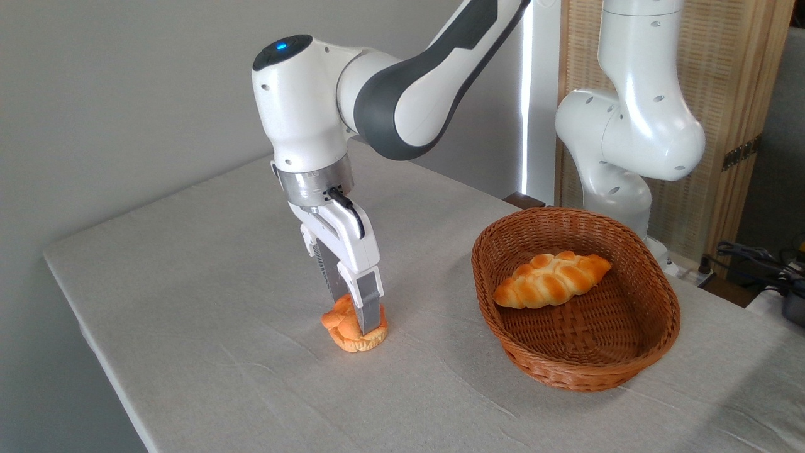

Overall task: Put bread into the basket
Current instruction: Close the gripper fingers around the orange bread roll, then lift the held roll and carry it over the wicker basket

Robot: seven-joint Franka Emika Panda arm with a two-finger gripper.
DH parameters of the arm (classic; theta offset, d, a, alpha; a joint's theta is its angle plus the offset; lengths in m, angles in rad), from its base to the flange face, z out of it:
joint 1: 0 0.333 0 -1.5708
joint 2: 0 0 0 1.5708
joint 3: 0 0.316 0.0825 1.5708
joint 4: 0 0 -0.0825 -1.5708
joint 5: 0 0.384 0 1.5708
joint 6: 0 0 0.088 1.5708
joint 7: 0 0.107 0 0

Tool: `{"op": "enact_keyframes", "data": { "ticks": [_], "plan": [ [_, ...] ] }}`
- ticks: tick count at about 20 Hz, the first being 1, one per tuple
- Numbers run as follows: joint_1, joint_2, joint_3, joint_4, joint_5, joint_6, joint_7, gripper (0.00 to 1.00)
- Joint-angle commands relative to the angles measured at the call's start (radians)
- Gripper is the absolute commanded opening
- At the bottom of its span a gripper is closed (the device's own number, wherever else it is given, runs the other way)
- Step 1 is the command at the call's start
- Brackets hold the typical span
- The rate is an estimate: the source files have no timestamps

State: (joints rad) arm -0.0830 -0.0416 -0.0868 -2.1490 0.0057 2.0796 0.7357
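Wicker basket: an oval brown woven wicker basket (575,302) with low sloping sides was seen at the near right of the table, well apart from the bun.
Braided loaf: a longer golden braided loaf with pointed ends (552,280) was seen lying inside the basket, against its far wall.
Tablecloth: a pale grey cloth-covered table (207,327) was seen carrying everything; its surface was lightly creased.
Bread: the small round knotted bun with an orange-golden glossy top and paler base (351,328) was seen resting on the cloth left of the basket, not yet lifted as far as could be judged.
Gripper: the white two-finger gripper (360,322) was seen pointed straight down over the bun, with the near finger (371,305) at its side and the far finger partly hidden behind it; the fingers were judged to be still open around the bun, only starting to close.
Arm: the white and dark grey robot arm (402,107) was seen reaching in from the upper right.
Step in hand: the grasp of the bun was judged just beginning.
Next move: a straight lift would be called for, then a carry to the right over the basket rim, with release over the bare weave beside the loaf.
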Motion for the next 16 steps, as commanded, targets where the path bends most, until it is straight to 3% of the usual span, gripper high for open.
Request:
{"op": "enact_keyframes", "data": {
  "ticks": [1, 2, 8, 12, 14, 16],
  "plan": [
    [0.003, -0.014, -0.002, -0.025, 0.008, 0.022, 0.013, 0.13],
    [0.003, -0.012, -0.002, -0.025, 0.008, 0.022, 0.014, 0.08],
    [0.005, -0.020, -0.001, -0.006, 0.008, 0.013, 0.021, 0.08],
    [0.015, -0.035, -0.001, 0.129, 0.005, -0.151, 0.040, 0.09],
    [0.049, -0.104, 0.004, 0.124, -0.004, -0.193, 0.129, 0.09],
    [0.074, -0.150, 0.021, 0.123, -0.004, -0.316, 0.244, 0.10]
  ]
}}
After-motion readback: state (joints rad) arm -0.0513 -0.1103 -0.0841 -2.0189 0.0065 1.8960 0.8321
